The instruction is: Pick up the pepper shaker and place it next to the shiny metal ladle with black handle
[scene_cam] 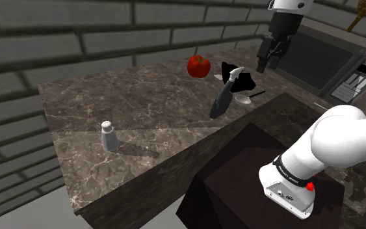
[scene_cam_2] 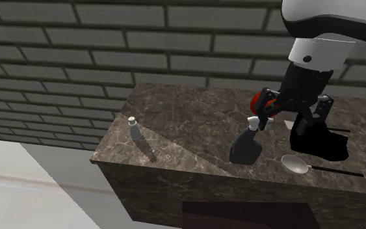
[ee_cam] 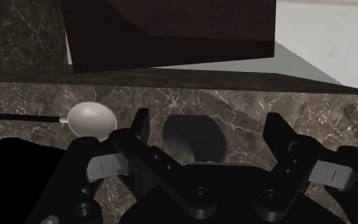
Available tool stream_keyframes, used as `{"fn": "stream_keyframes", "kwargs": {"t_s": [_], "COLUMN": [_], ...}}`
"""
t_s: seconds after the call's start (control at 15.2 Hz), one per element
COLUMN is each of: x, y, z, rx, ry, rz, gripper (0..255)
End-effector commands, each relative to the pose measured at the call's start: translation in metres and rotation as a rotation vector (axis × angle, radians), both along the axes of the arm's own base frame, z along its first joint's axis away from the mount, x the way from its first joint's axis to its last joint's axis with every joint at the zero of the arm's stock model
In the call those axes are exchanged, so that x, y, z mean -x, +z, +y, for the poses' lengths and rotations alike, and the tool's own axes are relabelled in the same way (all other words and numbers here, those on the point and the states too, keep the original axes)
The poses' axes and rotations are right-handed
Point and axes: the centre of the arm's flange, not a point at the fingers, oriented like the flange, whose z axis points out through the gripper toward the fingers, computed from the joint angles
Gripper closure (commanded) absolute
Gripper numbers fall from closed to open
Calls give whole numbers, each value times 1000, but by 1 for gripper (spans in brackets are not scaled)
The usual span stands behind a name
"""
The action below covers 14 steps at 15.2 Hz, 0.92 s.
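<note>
My gripper (ee_cam: 208, 127) hangs released, empty, near the ladle (ee_cam: 91, 119); the shaker (scene_cam: 108, 135) stands well apart across the counter (scene_cam: 149, 110), so I must reach there first.

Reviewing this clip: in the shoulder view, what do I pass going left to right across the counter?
shaker → red fruit → spray bottle → claw. The ladle and the black shape overlap the bottle, so they are left out.

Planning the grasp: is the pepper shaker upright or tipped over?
Upright: the pepper shaker stands on its base on the counter, cap on top.
</note>
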Motion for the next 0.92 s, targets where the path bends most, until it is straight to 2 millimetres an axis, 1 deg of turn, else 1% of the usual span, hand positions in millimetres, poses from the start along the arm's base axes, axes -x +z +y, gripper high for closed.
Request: {"fn": "stream_keyframes", "kwargs": {"t_s": [0.0, 0.86], "x": [0, -64], "y": [0, -52], "z": [0, 147], "rx": [0, -5], "ry": [0, -33], "rz": [0, -29], "gripper": [0, 0]}}
